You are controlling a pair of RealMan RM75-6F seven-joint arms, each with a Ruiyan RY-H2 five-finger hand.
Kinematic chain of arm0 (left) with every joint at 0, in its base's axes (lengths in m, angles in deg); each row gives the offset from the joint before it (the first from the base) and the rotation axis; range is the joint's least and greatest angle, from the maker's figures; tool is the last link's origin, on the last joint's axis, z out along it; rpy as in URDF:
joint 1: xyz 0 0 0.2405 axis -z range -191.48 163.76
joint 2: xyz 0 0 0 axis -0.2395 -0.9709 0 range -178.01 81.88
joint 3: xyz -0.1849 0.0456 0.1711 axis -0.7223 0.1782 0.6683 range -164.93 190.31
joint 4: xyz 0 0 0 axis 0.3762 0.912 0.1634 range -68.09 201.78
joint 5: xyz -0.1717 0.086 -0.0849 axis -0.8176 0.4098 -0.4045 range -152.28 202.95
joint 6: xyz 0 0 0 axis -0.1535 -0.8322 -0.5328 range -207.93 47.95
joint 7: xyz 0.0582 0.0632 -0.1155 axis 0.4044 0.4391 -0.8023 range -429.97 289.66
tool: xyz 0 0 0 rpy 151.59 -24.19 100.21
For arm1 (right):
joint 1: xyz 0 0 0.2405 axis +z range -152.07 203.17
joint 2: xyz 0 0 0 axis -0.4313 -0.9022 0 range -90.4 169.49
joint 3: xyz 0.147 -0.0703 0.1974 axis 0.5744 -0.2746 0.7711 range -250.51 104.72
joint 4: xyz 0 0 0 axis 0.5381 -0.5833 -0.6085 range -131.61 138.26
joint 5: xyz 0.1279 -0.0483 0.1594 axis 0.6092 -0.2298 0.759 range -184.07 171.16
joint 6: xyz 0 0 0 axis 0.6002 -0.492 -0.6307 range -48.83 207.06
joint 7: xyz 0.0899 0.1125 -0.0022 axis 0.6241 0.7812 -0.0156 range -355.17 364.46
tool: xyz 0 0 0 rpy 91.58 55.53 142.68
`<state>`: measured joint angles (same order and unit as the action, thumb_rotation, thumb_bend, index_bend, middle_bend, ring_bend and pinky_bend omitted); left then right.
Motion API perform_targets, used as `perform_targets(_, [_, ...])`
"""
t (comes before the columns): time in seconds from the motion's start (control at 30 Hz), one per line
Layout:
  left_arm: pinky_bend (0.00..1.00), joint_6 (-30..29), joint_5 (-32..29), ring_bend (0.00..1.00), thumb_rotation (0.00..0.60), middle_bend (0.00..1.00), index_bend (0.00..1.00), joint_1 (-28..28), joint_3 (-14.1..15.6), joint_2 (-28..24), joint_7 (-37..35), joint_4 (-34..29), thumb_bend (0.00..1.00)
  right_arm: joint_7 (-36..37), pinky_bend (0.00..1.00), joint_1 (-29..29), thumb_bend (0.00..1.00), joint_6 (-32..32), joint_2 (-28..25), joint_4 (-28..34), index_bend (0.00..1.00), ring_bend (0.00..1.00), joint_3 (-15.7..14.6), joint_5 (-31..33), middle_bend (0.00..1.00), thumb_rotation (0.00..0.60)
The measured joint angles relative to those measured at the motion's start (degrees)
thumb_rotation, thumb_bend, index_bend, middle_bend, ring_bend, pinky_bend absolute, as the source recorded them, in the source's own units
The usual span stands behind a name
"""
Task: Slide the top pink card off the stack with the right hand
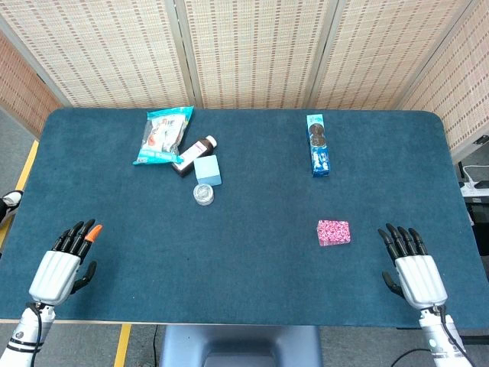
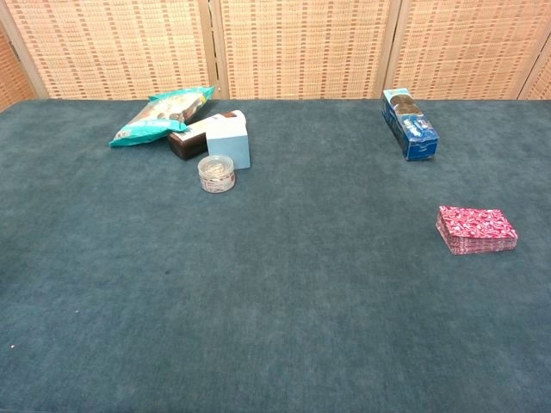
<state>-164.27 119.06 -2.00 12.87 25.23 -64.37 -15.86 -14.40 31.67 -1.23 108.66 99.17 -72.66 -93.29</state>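
Note:
A stack of pink patterned cards (image 1: 334, 232) lies flat on the blue table, toward the right front; the chest view shows the stack (image 2: 477, 230) squared up, its top card level with the rest. My right hand (image 1: 412, 269) hovers near the table's front edge, to the right of the stack and a little nearer to me, fingers apart and holding nothing. My left hand (image 1: 64, 264) hovers at the front left, also with fingers spread and nothing in it. Neither hand shows in the chest view.
A blue cookie box (image 1: 318, 144) lies behind the stack. At the back left sit a teal snack bag (image 1: 163, 134), a dark bottle (image 1: 194, 155), a light blue box (image 1: 207, 170) and a small clear jar (image 1: 203, 193). One of my left hand's fingertips is orange.

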Motion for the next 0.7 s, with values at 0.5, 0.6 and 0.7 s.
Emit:
perform_targets(0.5, [0.17,1.1,0.6,0.03,0.600,0.00,0.00,1.1,0.1,-0.3,-2.4,-0.4,0.49,-1.8,0.00,7.5,0.27,12.5,2.6,-3.8,0.00,0.00,3.8,6.6,0.00,0.600])
perform_targets(0.6, [0.17,1.2,0.5,0.03,0.600,0.00,0.00,1.1,0.1,-0.5,-2.7,-0.4,0.49,-4.2,0.00,11.4,0.27,17.8,3.2,-3.9,0.01,0.00,5.4,9.8,0.01,0.600])
perform_targets(0.7, [0.17,1.7,0.2,0.03,0.600,0.00,0.00,1.3,0.0,-0.6,-2.7,-0.6,0.49,-6.8,0.00,15.2,0.27,21.8,4.0,-4.2,0.07,0.00,6.9,13.1,0.05,0.600])
